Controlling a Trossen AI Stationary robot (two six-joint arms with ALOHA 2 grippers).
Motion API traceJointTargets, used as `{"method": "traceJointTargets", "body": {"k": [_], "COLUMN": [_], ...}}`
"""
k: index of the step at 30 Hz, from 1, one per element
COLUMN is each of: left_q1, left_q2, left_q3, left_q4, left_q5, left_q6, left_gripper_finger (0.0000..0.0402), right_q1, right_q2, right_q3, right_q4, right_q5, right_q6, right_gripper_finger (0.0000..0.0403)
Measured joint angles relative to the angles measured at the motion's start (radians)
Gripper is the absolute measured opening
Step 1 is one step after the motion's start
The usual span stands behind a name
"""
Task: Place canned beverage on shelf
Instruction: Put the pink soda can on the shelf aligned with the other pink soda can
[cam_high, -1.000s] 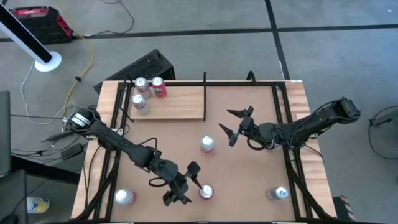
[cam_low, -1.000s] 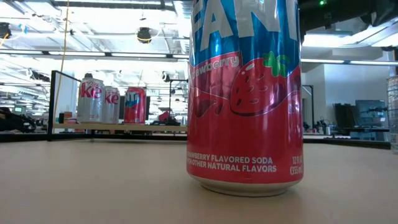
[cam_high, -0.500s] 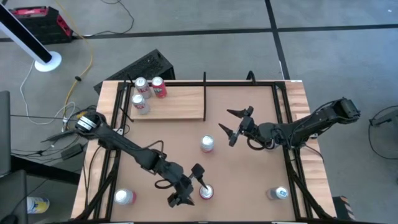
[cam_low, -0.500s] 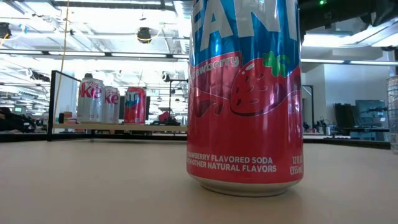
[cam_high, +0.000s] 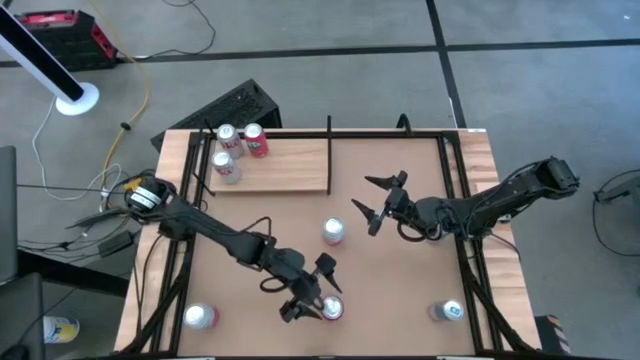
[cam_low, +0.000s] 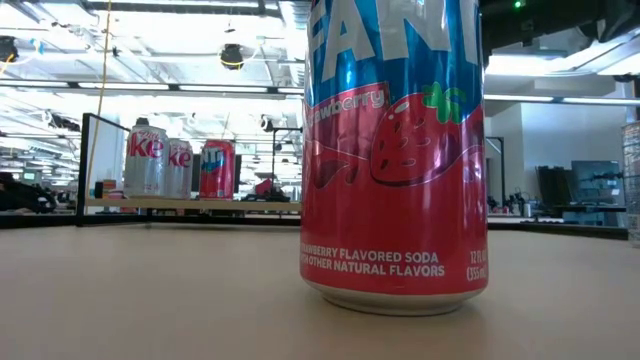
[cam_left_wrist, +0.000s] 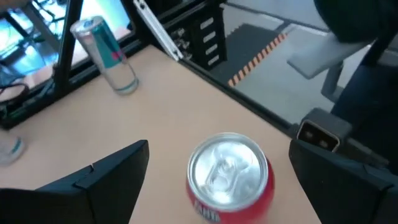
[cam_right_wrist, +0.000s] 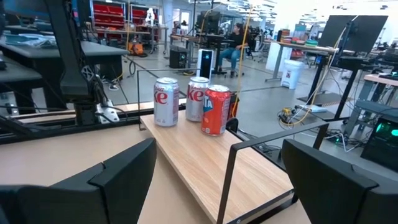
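A red strawberry soda can (cam_high: 330, 308) stands upright on the brown tabletop near its front edge; it fills the low view (cam_low: 395, 150). My left gripper (cam_high: 312, 290) is open at this can. In the left wrist view (cam_left_wrist: 219, 146) the can's silver top (cam_left_wrist: 229, 171) shows between the two fingers, which stand apart from it on either side. The pale wood shelf (cam_high: 285, 165) lies at the far left and bears three cans (cam_high: 238, 148). My right gripper (cam_high: 360, 192) is open and empty over the table's middle, facing the shelf (cam_right_wrist: 205, 162).
A silver can (cam_high: 333, 232) stands mid-table, between the two grippers. Another can (cam_high: 200, 317) stands at the near left and one (cam_high: 450, 312) at the near right, also in the left wrist view (cam_left_wrist: 106, 56). A black frame rail (cam_high: 455, 180) runs along the table's edges.
My left gripper has moved toward the table's right edge, closing in on the red soda can, and its open fingers now stand on either side of it. The can has stayed where it was. My right arm has kept still.
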Motion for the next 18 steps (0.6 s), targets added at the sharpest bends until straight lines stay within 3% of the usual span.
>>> {"method": "traceJointTargets", "body": {"k": [8, 18], "left_q1": [0.035, 0.055], "left_q2": [0.092, 0.099], "left_q3": [0.000, 0.000], "left_q4": [0.076, 0.071], "left_q5": [0.134, 0.149], "left_q6": [-0.118, -0.125], "left_gripper_finger": [0.0375, 0.0375], "right_q1": [0.005, 0.013], "right_q2": [0.000, 0.000], "right_q3": [0.000, 0.000], "right_q4": [0.008, 0.011], "right_q5": [0.000, -0.001], "right_q6": [0.000, -0.003], "right_gripper_finger": [0.0370, 0.0370]}}
